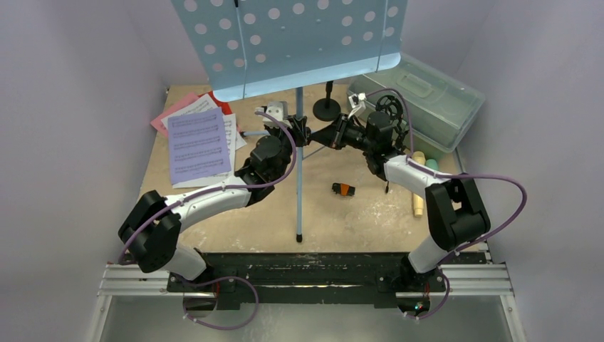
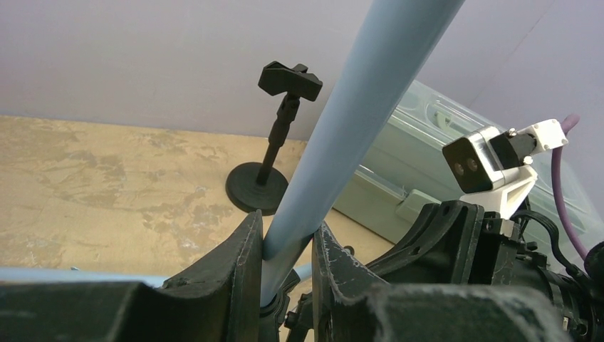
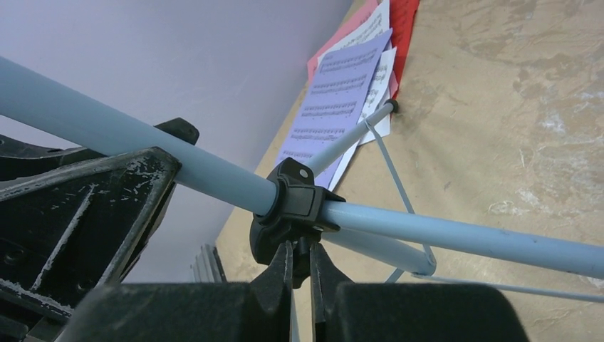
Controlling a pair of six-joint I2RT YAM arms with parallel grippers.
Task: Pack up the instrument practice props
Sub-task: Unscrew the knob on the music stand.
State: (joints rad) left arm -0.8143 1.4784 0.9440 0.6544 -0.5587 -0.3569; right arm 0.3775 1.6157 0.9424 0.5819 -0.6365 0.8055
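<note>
The pale-blue perforated sheet-music rack (image 1: 285,35) stands upright on its pole (image 1: 299,171) and tripod legs at the table's middle. My left gripper (image 1: 294,132) is shut on the pole (image 2: 356,107), which runs between its fingers (image 2: 242,256). My right gripper (image 1: 322,135) is almost shut just under the pole's black collar (image 3: 295,203). Purple, white and red music pages (image 1: 199,142) lie at the back left. A black mic holder (image 1: 327,107) stands behind the pole. Cream (image 1: 418,199) and teal (image 1: 431,165) microphones lie partly hidden by the right arm.
The translucent grey-green case (image 1: 427,96) lies at the back right, behind the right arm. A small black and orange object (image 1: 342,189) lies right of the pole. A tripod leg foot (image 1: 299,237) rests near the table's front edge. Walls close in on three sides.
</note>
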